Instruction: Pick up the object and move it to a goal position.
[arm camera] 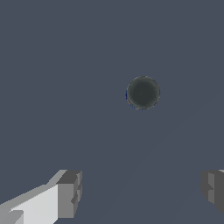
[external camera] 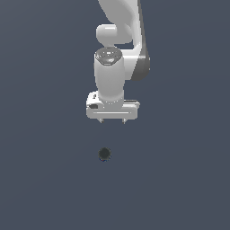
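You are looking at a flat, dark slate-grey bench (external camera: 40,179) that is filling the whole background of both views, with no marks or edges showing on it.

Your white Panda arm (external camera: 121,27) is coming in from the top of the exterior view and is pointing its wrist straight down. Its lower link is showing a darker grey band on the exterior view's right side.

The hand (external camera: 112,121) is sitting at the end of the arm as a broad white bar with two short fingertips (external camera: 101,120) projecting downward, one near each end of the bar. You are holding the jaws spread wide: in the wrist view the two grey finger pads (arm camera: 70,192) are standing far apart at opposite sides of the picture, with only bare bench between them. The hand is gripping nothing.

The can (external camera: 104,154) is standing on the bench, well apart from the hand. In the exterior view it is appearing below the fingertips and slightly toward the exterior view's left of the hand's middle. In the wrist view the can (arm camera: 142,92) is showing as a dark grey-black round top with a faint bluish tint along one edge, clear of both pads. It is much narrower than the gap between the fingers.
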`<action>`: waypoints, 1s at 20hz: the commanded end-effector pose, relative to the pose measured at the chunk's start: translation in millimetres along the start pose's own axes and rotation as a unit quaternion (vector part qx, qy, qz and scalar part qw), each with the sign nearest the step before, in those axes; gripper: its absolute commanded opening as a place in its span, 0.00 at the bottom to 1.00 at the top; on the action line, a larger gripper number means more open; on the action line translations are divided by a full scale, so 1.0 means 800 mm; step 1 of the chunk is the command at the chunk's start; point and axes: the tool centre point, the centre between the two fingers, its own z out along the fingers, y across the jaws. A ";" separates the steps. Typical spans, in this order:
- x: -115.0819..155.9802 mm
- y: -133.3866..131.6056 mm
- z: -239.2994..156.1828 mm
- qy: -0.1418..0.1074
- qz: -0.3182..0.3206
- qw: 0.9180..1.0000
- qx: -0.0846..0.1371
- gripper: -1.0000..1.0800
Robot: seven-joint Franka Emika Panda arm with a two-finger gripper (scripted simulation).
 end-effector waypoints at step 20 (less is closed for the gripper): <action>0.001 -0.036 -0.002 0.002 -0.035 0.999 0.004 0.96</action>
